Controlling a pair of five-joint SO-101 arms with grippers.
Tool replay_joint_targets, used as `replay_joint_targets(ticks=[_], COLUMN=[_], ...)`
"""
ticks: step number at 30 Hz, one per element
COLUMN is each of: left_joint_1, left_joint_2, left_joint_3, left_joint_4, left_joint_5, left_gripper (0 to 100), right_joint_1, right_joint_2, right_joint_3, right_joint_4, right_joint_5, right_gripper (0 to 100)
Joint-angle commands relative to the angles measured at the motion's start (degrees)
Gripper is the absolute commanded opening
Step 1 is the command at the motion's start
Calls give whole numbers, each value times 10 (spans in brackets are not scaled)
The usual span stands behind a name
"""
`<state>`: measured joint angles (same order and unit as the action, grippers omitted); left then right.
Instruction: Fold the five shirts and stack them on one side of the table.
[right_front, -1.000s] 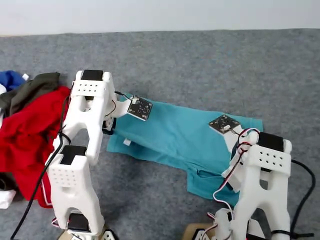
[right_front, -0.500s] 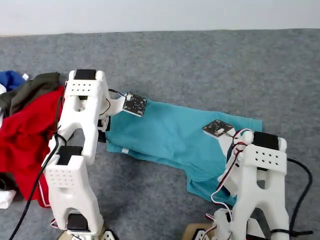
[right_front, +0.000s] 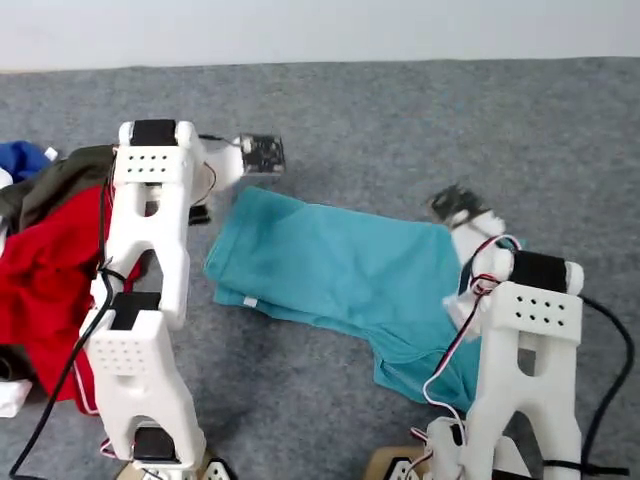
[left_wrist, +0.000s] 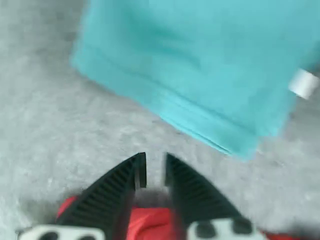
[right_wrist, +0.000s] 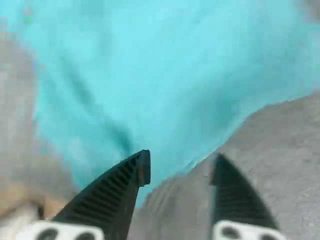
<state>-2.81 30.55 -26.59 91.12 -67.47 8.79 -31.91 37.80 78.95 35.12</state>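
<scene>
A teal shirt (right_front: 330, 270) lies folded lengthwise across the middle of the grey carpeted table (right_front: 400, 120). My left gripper (left_wrist: 155, 167) hovers over bare carpet just off the shirt's hemmed end (left_wrist: 200, 75). Its fingers stand a narrow gap apart with nothing between them. In the high view that arm (right_front: 155, 200) stands at the shirt's left end. My right gripper (right_wrist: 180, 167) is open wide and empty, above the teal shirt's (right_wrist: 150, 75) border where cloth meets carpet. The right arm (right_front: 520, 310) stands at the shirt's right end.
A heap of other shirts lies at the table's left side: a red one (right_front: 45, 280), a dark olive one (right_front: 60, 180), a blue one (right_front: 20, 158). White cloth (right_front: 10, 395) shows at the left edge. Open carpet stretches along the far side and far right.
Both grippers have let go of the teal shirt. The left arm swung toward the far left, off the cloth. The shirt's right end still lies where it was before.
</scene>
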Motion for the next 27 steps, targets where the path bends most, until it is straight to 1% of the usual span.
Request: replay_joint_targets(ticks=[1, 3, 6, 9, 11, 18, 21, 27], left_joint_1=[16, 32, 57, 80, 92, 101, 100, 85], left_joint_2=[-32, -30, -11, 31, 61, 123, 129, 130], left_joint_3=[-24, -15, -2, 4, 4, 0, -22, -15], left_joint_4=[-46, -80, -142, -199, -219, -224, -207, -194], left_joint_5=[141, 202, 272, 345, 376, 386, 387, 387], left_gripper=[4, 4, 4, 4, 4, 4, 4, 4], right_joint_1=[-6, -6, -6, -2, -2, 6, 19, 72], right_joint_2=[-13, -13, -2, 31, 65, 180, 219, 274], right_joint_3=[-8, 19, 69, 98, 98, 98, 98, 49], right_joint_4=[-121, -187, -282, -345, -370, -456, -482, -485], right_joint_5=[-115, -141, -157, -160, -160, -160, -160, -160], right_gripper=[1, 33, 17, 10, 9, 9, 9, 9])
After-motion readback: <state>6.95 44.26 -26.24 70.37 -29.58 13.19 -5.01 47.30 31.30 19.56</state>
